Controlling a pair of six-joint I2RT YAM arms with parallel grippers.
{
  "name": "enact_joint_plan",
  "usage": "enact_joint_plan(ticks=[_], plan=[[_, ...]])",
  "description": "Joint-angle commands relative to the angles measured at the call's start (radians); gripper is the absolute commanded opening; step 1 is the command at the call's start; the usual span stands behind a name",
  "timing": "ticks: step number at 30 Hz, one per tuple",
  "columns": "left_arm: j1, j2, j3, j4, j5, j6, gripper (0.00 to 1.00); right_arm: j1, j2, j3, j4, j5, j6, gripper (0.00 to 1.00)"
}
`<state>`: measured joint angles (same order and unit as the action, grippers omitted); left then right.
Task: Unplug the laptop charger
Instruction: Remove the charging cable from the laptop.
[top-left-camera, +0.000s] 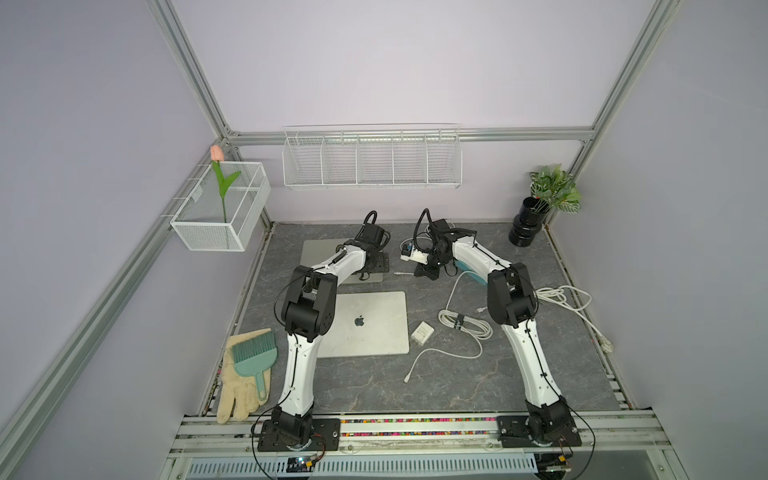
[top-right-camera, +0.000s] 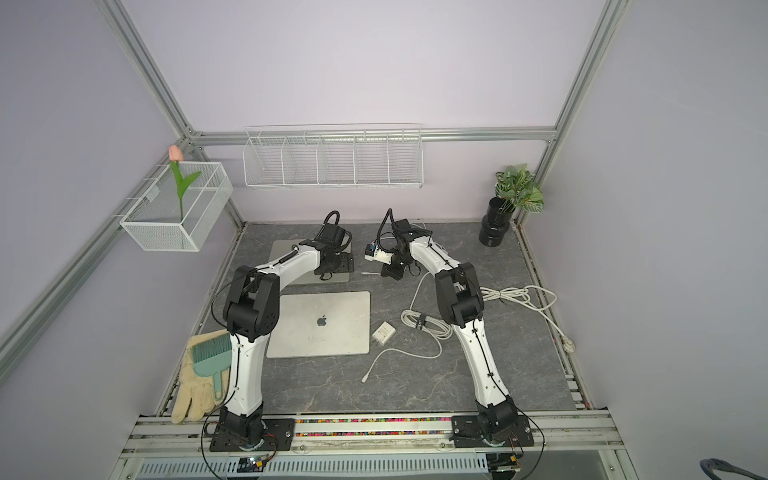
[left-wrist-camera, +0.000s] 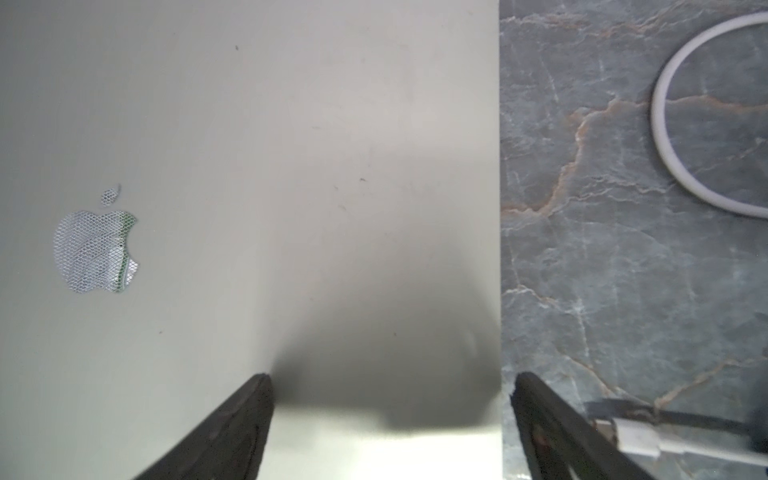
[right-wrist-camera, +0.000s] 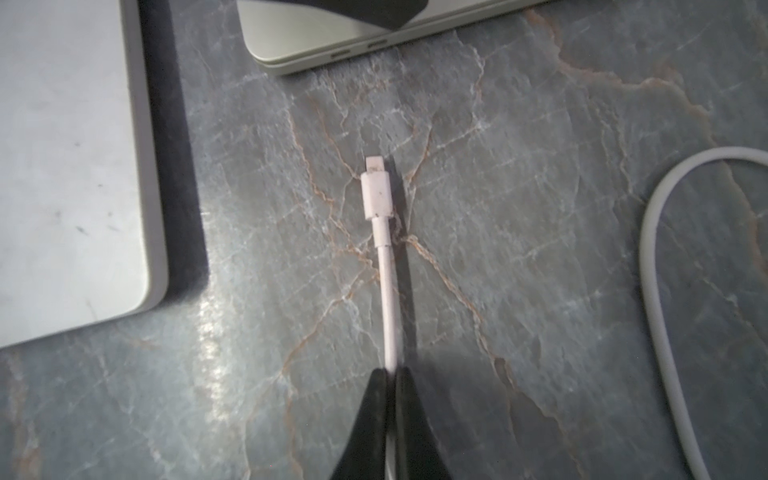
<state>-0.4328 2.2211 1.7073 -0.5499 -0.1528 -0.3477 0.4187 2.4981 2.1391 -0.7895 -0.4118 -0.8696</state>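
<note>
Right gripper (right-wrist-camera: 390, 374): pinching charger cable (right-wrist-camera: 388, 299) tightly.
Plug (top-left-camera: 398, 273): sitting unplugged, just apart from rear laptop (top-left-camera: 316, 251), at its 3 o'clock.
Left gripper (left-wrist-camera: 392, 378): standing wide, hovering over that laptop's edge.

Soft, even overhead light in both top views; wide-angle bends the frame rails (top-left-camera: 193, 70) at the edges. Left wrist view: smeared shadow on laptop lid (left-wrist-camera: 291, 166), foreground blurry. Right wrist view: glare streak on marble tabletop (right-wrist-camera: 210, 328), hard shadow beside charger cable (right-wrist-camera: 389, 299).

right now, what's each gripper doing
left gripper: open, holding nothing
right gripper: shut on the charger cable, just behind its plug
</note>
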Motion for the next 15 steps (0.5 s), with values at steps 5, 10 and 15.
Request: enact_joint_plan(ticks=[5,10,15], plan=[[0.001,-0.112,-0.165,0.073,0.001,-0.039,0.93,-0.007,-0.163,-0.124,0.097,-0.026,0.086,0.23],[0.002,-0.206,-0.220,0.146,-0.025,-0.048,0.93,-0.005,-0.298,-0.228,0.238,0.011,0.202,0.65],[-0.001,-0.308,-0.239,0.214,0.010,-0.042,0.85,-0.003,-0.472,-0.292,0.306,0.090,0.352,0.65]])
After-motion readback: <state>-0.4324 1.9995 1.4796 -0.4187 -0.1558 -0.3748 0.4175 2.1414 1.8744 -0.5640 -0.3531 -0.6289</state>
